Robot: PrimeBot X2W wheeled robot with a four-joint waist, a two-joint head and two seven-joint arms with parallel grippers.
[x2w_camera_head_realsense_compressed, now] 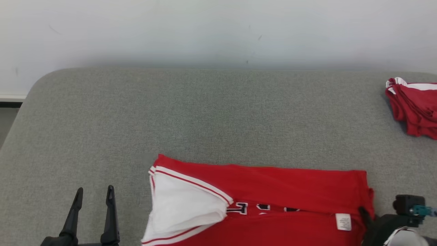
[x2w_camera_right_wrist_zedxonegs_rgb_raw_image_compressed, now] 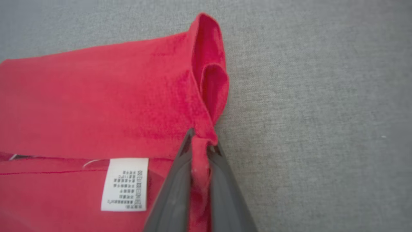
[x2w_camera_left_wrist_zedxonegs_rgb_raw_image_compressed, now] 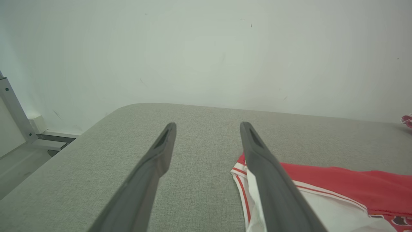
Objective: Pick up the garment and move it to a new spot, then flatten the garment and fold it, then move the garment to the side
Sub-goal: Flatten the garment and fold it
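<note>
Fingers (x2w_camera_right_wrist_zedxonegs_rgb_raw_image_compressed: 175, 193) of the right gripper (x2w_camera_right_wrist_zedxonegs_rgb_raw_image_compressed: 202, 141) pinch the shirt (x2w_camera_right_wrist_zedxonegs_rgb_raw_image_compressed: 96, 96) corner between them; left gripper (x2w_camera_left_wrist_zedxonegs_rgb_raw_image_compressed: 208, 125) spread, empty (shirt beside it). Folding, likely: next carry corner across evenly.

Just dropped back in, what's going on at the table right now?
The robot is working on a red jersey that lies partly folded on the grey table. The right tool is pinched shut on the jersey's edge, next to the white care label. The left tool is open and holds nothing, beside the jersey's white-trimmed end. A second red garment lies at the far right.
</note>
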